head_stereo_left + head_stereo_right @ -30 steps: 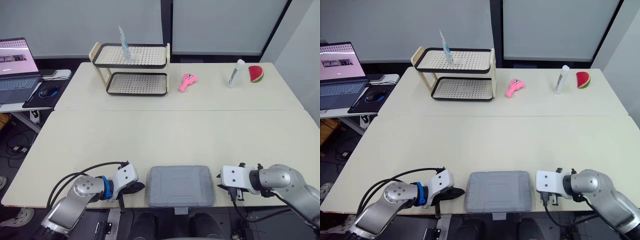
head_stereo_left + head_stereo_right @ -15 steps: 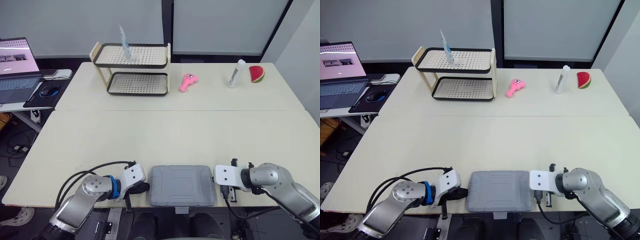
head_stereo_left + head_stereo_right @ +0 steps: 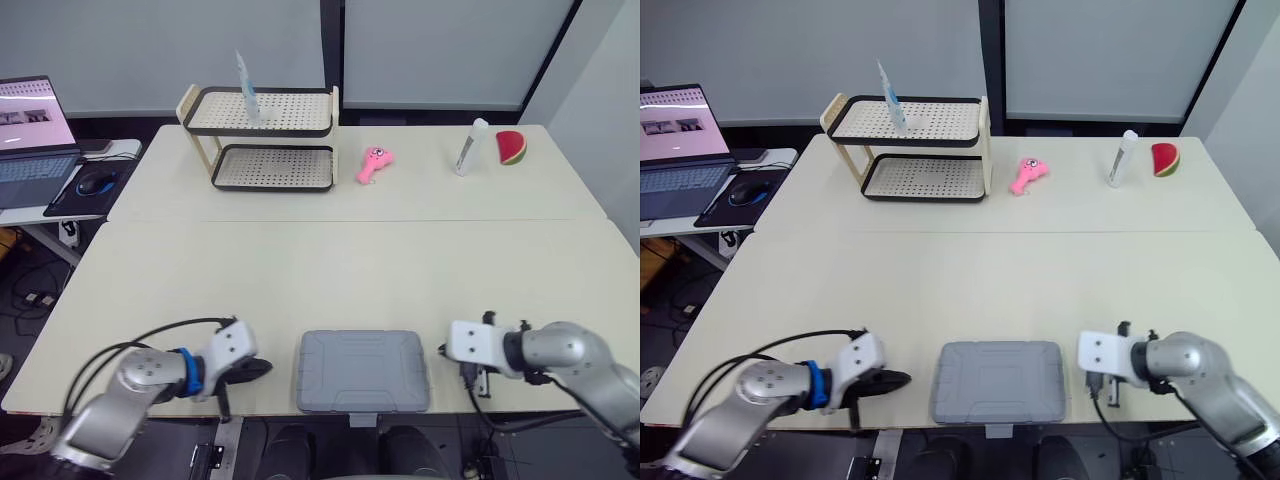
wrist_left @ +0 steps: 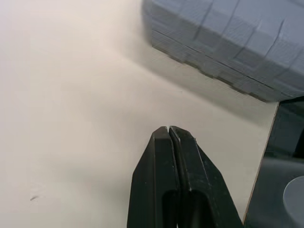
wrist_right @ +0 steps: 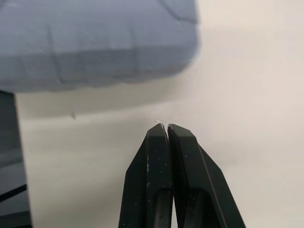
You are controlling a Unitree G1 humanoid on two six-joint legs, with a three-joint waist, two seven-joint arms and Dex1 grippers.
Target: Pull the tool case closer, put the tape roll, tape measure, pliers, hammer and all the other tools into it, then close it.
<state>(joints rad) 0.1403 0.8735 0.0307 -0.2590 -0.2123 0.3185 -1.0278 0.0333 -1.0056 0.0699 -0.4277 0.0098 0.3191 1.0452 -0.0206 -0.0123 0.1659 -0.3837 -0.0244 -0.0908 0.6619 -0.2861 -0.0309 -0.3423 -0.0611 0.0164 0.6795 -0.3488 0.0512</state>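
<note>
Lying flat at the near edge of the table (image 3: 330,270), the tool case (image 3: 363,371) is shut, lid up, roughly midway between our two arms. It is a grey rectangular shell of matte plastic with rounded corners. Shallow moulded panels and grooves run across the lid, stepped ribbing runs along the side walls, and a small tab sits at the middle of the near side.

Our left gripper (image 4: 169,130) sits to the left of the case, low over the bare tabletop and apart from it. Its tips point toward the case's left wall. The two black fingers (image 4: 156,161) are pressed together tip to tip and hold nothing.

Our right gripper (image 5: 166,127) sits to the right of the case, also apart from it, with a strip of table between its tips and the case's rounded corner. Its fingers likewise meet with nothing between them.

The tabletop is smooth, pale cream and matte. Along its far side stand a two-tier rack (image 3: 265,140) with perforated shelves and dark rims, with a slim pale item (image 3: 245,88) upright on the top shelf. To its right come a pink toy (image 3: 375,163), a white tube (image 3: 470,147) and a watermelon slice (image 3: 511,148).

Off to the far left, on a separate desk, we see an open laptop (image 3: 30,125) and a mouse (image 3: 97,184).
</note>
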